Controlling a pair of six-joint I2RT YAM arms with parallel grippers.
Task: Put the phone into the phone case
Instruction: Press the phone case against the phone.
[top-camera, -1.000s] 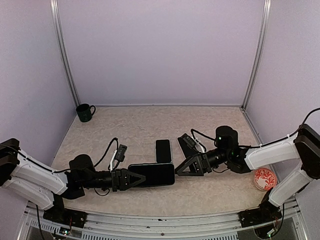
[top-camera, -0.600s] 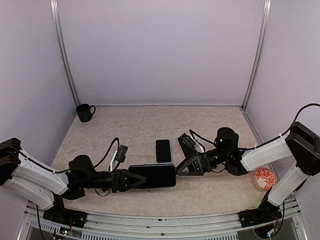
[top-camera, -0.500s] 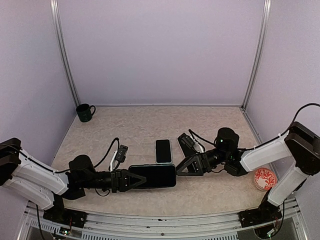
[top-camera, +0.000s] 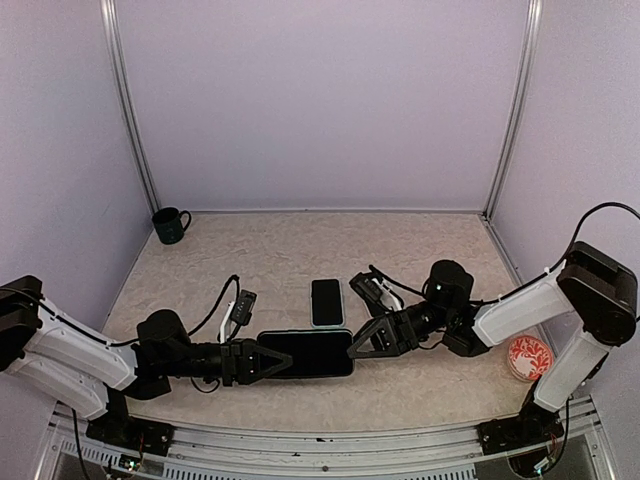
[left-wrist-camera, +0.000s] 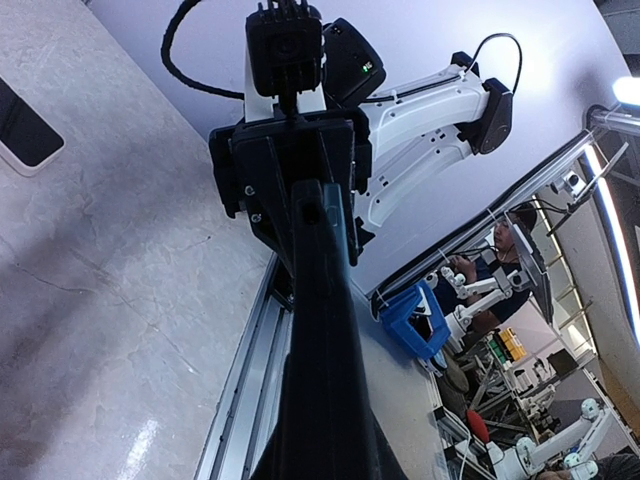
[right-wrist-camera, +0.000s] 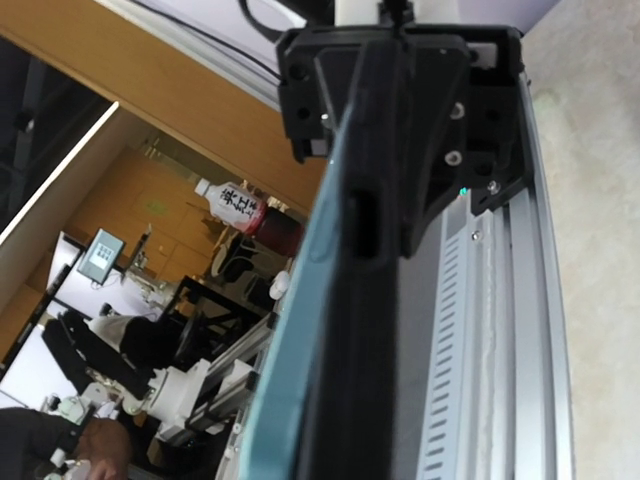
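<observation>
Black phone case hangs clamped between left gripper and right gripper, each grasping one end. Just beyond lies the phone; a mug sits far left, a red dish right.

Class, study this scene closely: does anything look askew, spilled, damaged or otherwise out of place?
Nothing stands out. The dark phone-shaped slab is held level between the left gripper and right gripper. A second one lies flat, the green mug stands upright, and the red-patterned dish sits flat. Nothing looks spilled or broken.
</observation>
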